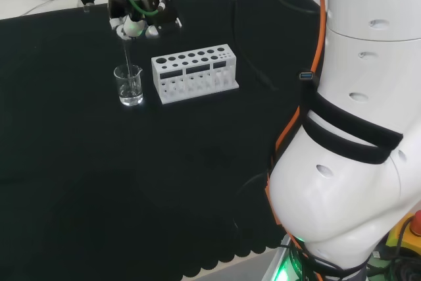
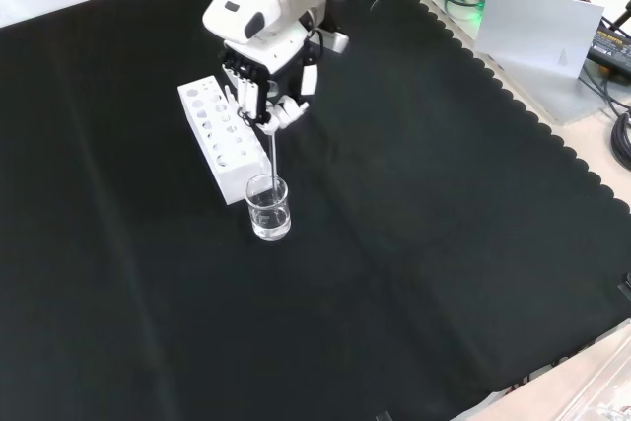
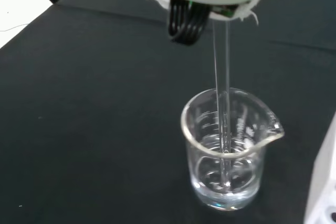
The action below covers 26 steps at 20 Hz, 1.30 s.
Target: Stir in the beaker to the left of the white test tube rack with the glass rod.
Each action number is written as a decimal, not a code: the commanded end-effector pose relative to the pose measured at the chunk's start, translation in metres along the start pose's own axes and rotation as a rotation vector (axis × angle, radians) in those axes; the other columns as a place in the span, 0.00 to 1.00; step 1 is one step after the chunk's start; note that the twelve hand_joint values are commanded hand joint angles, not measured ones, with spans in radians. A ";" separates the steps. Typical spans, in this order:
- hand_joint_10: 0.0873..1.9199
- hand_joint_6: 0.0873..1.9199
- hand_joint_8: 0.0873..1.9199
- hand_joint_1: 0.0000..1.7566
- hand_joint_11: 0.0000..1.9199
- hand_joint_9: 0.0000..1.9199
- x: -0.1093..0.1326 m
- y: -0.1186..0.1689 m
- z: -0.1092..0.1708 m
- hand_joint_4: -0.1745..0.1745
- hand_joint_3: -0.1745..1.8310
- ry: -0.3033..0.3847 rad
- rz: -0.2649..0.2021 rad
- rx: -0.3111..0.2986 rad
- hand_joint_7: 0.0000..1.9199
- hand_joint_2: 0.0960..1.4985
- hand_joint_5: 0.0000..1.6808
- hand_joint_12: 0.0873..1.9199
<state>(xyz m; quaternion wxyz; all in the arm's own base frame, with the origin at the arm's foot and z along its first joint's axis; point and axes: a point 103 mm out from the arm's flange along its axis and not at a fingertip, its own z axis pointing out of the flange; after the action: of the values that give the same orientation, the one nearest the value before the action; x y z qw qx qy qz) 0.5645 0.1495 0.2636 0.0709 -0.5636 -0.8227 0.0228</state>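
- The robot hand (image 2: 266, 96) hangs above the beaker (image 2: 268, 208), its fingers curled round the top of the glass rod (image 2: 273, 155).
- The rod runs down nearly upright into the beaker; in the wrist view its lower end (image 3: 224, 182) sits in the clear liquid, near or at the glass bottom. I cannot tell if it touches.
- The beaker stands upright on the black worktop (image 2: 414, 273), just beside the end of the white rack (image 1: 194, 72). In the head view it is to the rack's left; in the front view it is below the rack's near end.
- Judgement: the stirring step is in hand, with the rod already placed in the liquid.
- Risks from here:
  - A wide stirring circle would press the rod against the wall and could drag or tip the light beaker, spilling the liquid.
  - A tipped or pushed beaker would knock the rack, since they stand so close.
  - Lowering the rod further could jam it against the bottom; the rod may then slip in the fingers or crack.
  - Fast stirring could slop liquid over the spout (image 3: 274, 128).
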 end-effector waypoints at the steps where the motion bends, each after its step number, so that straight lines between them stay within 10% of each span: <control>1: 0.34 0.35 0.57 0.75 0.91 0.91 0.021 0.003 0.006 0.00 0.51 -0.032 -0.035 -0.023 0.63 0.37 0.68 0.35; 26: 0.34 0.35 0.57 0.75 0.91 0.91 -0.014 -0.005 -0.006 0.00 0.51 0.000 0.006 -0.003 0.63 0.37 0.68 0.36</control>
<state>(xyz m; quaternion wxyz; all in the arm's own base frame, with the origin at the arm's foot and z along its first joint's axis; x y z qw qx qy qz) 0.5791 0.1292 0.2645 0.0720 -0.5726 -0.8165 0.0183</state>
